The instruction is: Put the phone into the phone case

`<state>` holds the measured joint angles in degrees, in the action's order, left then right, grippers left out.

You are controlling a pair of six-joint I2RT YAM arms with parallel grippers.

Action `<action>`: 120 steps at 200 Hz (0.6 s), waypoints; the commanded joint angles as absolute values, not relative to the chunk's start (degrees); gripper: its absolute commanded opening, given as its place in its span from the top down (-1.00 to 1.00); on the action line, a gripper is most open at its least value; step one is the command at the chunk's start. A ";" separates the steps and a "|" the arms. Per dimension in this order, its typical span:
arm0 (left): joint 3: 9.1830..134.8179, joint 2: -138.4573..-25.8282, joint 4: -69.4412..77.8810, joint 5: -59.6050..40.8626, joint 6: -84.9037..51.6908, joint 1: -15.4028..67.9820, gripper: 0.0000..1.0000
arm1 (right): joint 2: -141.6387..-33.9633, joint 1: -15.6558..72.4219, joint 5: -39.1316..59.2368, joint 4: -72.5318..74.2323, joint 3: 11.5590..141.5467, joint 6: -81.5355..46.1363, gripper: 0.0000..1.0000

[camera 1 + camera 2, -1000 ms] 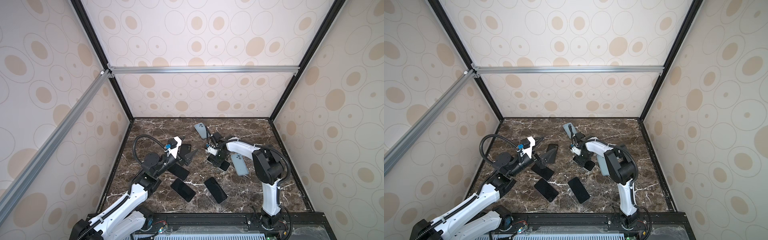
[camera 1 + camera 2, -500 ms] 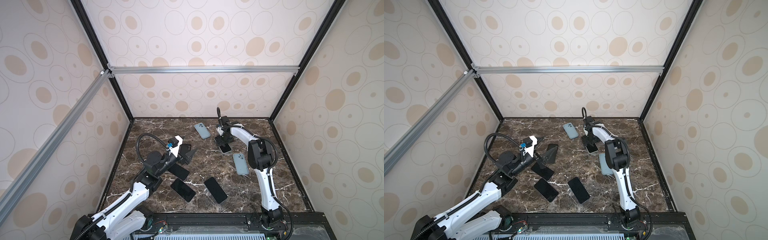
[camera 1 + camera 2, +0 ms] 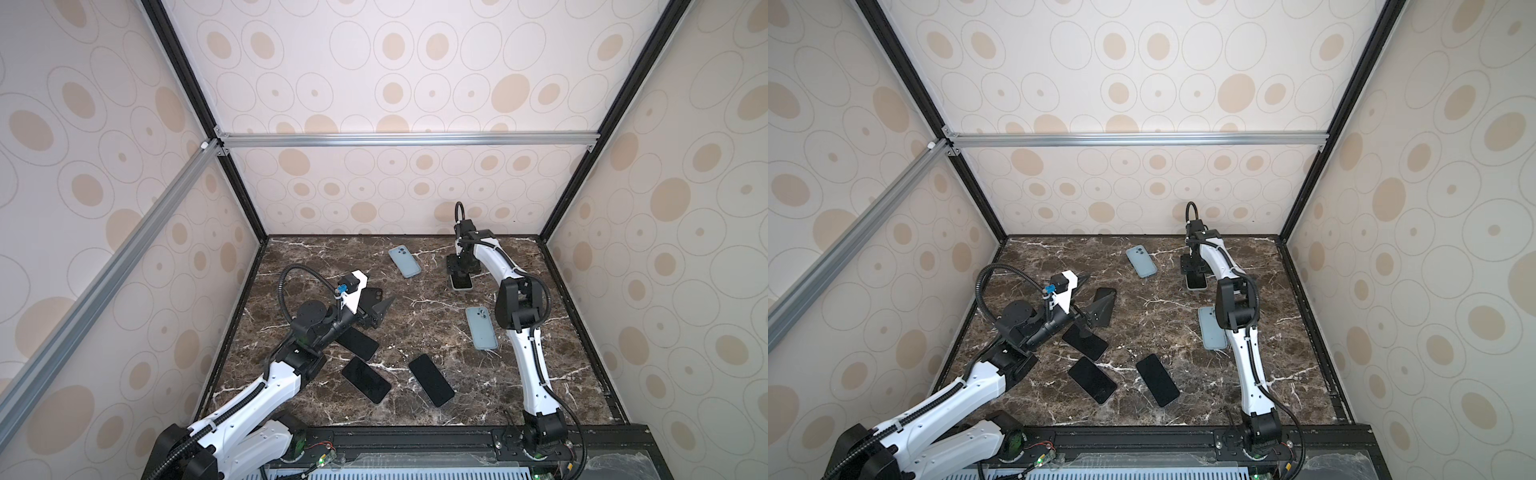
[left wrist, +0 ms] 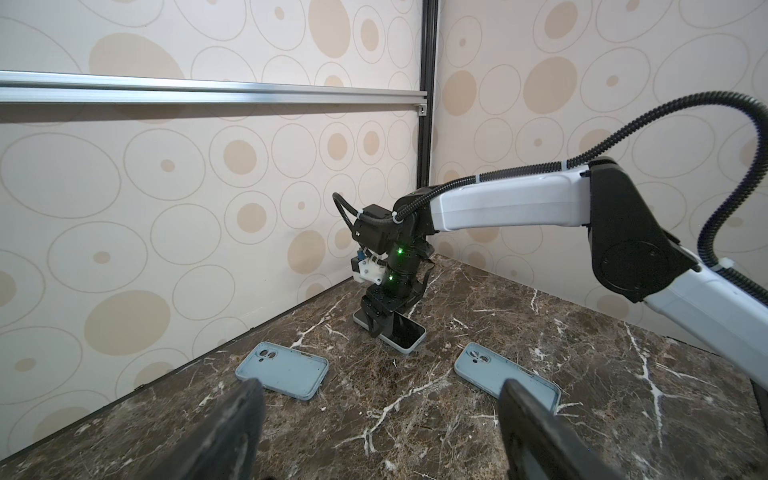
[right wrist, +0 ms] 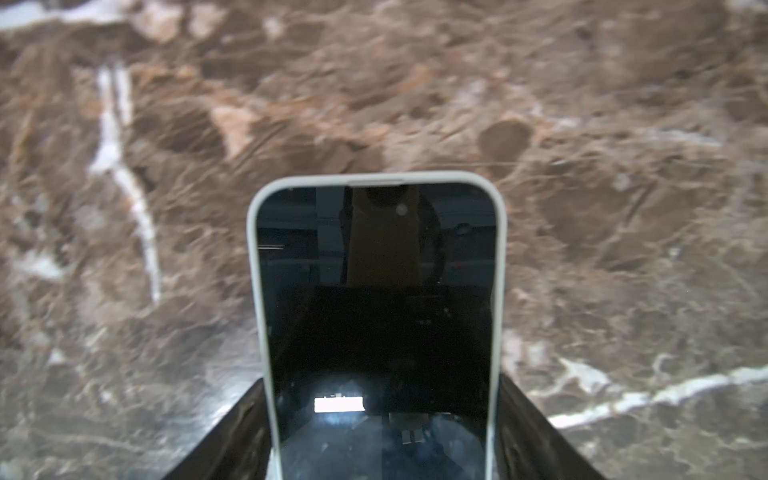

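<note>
A black phone sits inside a pale blue case (image 5: 376,291). The cased phone (image 3: 462,281) (image 3: 1196,281) (image 4: 405,332) lies flat on the marble at the back right. My right gripper (image 3: 459,270) (image 3: 1194,269) (image 4: 380,326) (image 5: 382,415) points down over its far end, shut on it with one finger against each long side of the case. My left gripper (image 3: 376,307) (image 3: 1094,303) (image 4: 382,432) hovers open over the left of the table with nothing between its fingers.
Two empty pale blue cases lie open side up, one at the back middle (image 3: 404,262) (image 4: 282,370) and one on the right (image 3: 481,328) (image 4: 498,374). Several bare black phones (image 3: 365,380) (image 3: 430,385) lie near the front and under the left arm. Walls enclose the table.
My right gripper has carried the cased phone from the middle of the table to the back right and lowered it onto the marble. The left gripper has barely moved.
</note>
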<state>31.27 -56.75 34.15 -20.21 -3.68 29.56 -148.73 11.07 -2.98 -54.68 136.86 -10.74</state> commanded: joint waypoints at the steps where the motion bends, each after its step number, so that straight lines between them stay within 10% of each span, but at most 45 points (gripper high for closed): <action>1: 33.75 -56.96 33.67 -20.35 -4.21 29.10 -0.73 | -150.74 10.15 -3.31 -55.55 137.55 -13.43 -0.57; 120: 34.98 -55.38 30.94 -18.78 -5.07 29.18 -0.73 | -138.61 10.56 -4.86 -59.12 138.95 -11.60 -0.92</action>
<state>31.55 -56.51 32.53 -19.86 -3.92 29.56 -147.15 9.98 -3.31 -56.53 138.54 -12.53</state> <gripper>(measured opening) 0.868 0.961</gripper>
